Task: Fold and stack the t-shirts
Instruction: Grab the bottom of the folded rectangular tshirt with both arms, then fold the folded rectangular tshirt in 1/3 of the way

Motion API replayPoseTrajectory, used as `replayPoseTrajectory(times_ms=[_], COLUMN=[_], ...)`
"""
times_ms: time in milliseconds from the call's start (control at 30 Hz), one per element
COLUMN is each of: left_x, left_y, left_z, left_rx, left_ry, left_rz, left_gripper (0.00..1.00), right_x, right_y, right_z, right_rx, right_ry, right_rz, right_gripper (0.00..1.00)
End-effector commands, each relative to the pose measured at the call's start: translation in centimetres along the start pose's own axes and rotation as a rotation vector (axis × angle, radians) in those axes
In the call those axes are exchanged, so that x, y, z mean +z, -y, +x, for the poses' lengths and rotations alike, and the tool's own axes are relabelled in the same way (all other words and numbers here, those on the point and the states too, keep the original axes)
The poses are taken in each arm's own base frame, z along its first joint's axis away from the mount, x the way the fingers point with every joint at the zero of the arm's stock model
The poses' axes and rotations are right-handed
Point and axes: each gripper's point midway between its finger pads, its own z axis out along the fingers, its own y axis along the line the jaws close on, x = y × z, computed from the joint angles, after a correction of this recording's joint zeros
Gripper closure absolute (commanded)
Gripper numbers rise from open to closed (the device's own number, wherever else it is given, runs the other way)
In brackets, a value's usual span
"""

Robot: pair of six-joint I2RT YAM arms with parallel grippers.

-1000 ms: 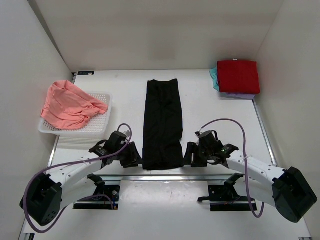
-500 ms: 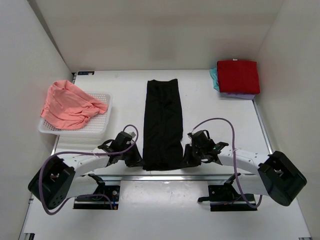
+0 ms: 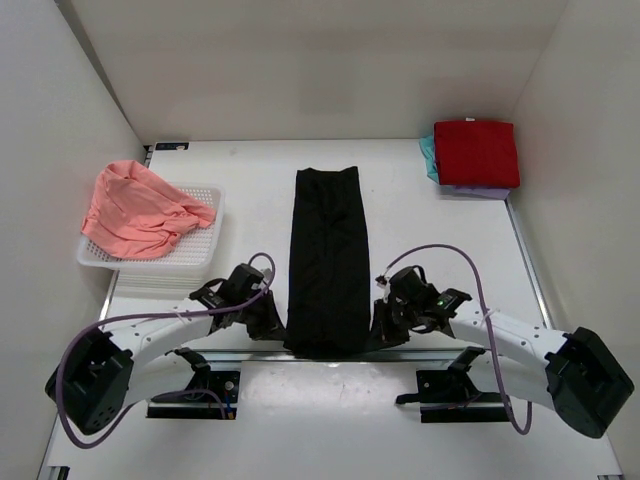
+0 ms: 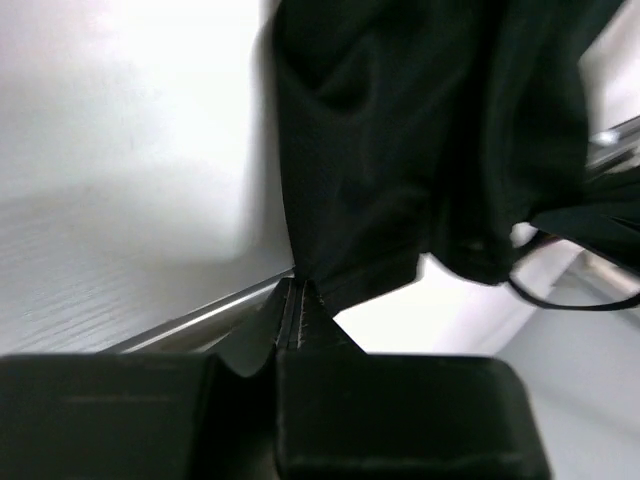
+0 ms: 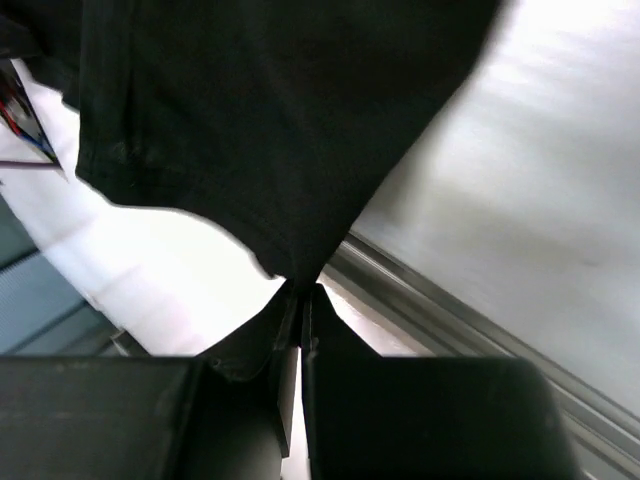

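Between pale walls (image 3: 300,70), a white tabletop (image 3: 250,190). Down its middle, laid out as a long narrow strip, the large black cloth t-shirt (image 3: 327,255), already folded lengthwise, with its near hem at the front edge of the tabletop.

Pinched at the two corners of that hem: on one side by the left claw (image 3: 272,325), on the other by the right claw (image 3: 378,328). Each clamped tight on a small peak of black cloth, plain in both wrist views.

Gripped at both corners at once to keep the hem level and taut, probably for tugging the strip toward the front edge and straightening it.

At the far right corner, well apart from the work, a neat stack: the folded red cloth t-shirt (image 3: 477,152) on top, edges of a teal t-shirt (image 3: 427,155) and a lilac t-shirt (image 3: 478,192) showing beneath. At the left, heaped in the white plastic mesh basket (image 3: 205,250), the crumpled salmon-pink cloth t-shirt (image 3: 140,210), not yet folded.
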Motion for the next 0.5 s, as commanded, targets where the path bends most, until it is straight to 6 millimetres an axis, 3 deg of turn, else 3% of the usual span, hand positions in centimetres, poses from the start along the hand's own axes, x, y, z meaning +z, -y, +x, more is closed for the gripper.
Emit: replayPoseTrajectory(times_ms=[0, 67, 133, 167, 200, 267, 300, 367, 400, 433, 467], left_x=[-1.9, -2.6, -3.9, -4.2, -3.5, -4.2, -3.6, -3.8, -2.9, -2.6, -3.0], left_y=[2.6, 3.6, 6.2, 6.9, 6.2, 8.2, 7.4, 8.7, 7.7, 7.6, 8.4], left_z=[-3.2, -5.5, -9.0, -10.8, -11.7, -15.0, -16.2, -19.3, -20.3, -21.7, -23.3], left_rx=[-0.007, -0.021, -0.006, 0.008, -0.003, 0.027, 0.008, 0.01, -0.018, -0.014, -0.011], left_ry=[0.06, 0.104, 0.15, 0.171, 0.153, 0.186, 0.173, 0.203, 0.19, 0.198, 0.224], left_rz=[0.067, 0.08, 0.127, 0.124, 0.094, 0.113, 0.092, 0.104, 0.078, 0.075, 0.087], left_gripper=[1.0, 1.0, 1.0, 1.0, 1.0, 1.0, 1.0, 1.0, 1.0, 1.0, 1.0], right_x=[-1.5, -1.7, -2.7, -2.9, -3.4, -4.5, -4.7, -5.8, -5.5, -6.1, -6.3], right_y=[-0.8, -0.5, -1.4, -0.8, -0.7, -1.0, -0.2, -0.2, 0.9, 0.6, 0.8], right_z=[-1.2, -2.2, -5.2, -5.8, -7.7, -11.0, -12.4, -16.2, -17.2, -19.1, -21.3], right_rx=[0.002, 0.004, -0.048, -0.022, -0.03, -0.051, -0.041, -0.049, -0.024, -0.045, -0.037], right_ry=[-0.012, -0.035, 0.002, -0.004, 0.022, 0.071, 0.083, 0.139, 0.128, 0.159, 0.175], right_rz=[-0.061, -0.045, -0.039, -0.012, 0.002, 0.01, 0.024, 0.036, 0.054, 0.05, 0.054], right_gripper=[1.0, 1.0, 1.0, 0.99, 1.0, 1.0, 1.0, 1.0, 0.99, 0.99, 1.0])
